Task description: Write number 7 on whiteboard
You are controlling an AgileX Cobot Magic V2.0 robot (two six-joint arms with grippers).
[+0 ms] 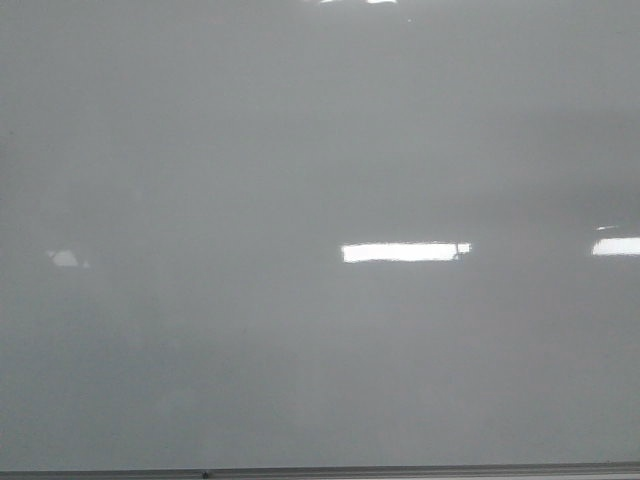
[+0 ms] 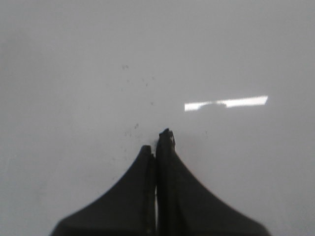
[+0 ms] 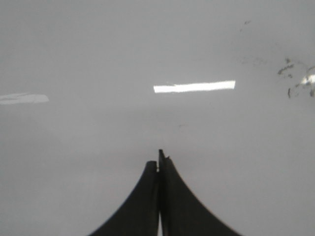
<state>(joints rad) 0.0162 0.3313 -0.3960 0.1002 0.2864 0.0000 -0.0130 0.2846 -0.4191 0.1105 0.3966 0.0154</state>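
Facing blank whiteboard [image 1: 300, 150], L gripper [image 2: 157, 142] & R gripper [image 3: 158, 160] pinched closed.

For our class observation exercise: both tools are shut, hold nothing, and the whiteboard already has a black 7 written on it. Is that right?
Not quite. The front view shows the whiteboard with no 7 on it, only bright glares. The rest holds: the left tool and right tool are shut and hold nothing.

Your left gripper [image 2: 158, 142] has two matte black fingers that flare wide at the base and taper to thin tips, one tip chipped and ragged. Your right gripper [image 3: 159, 160] has the same black, curved, horn-like shape, with a narrow seam between the fingers.
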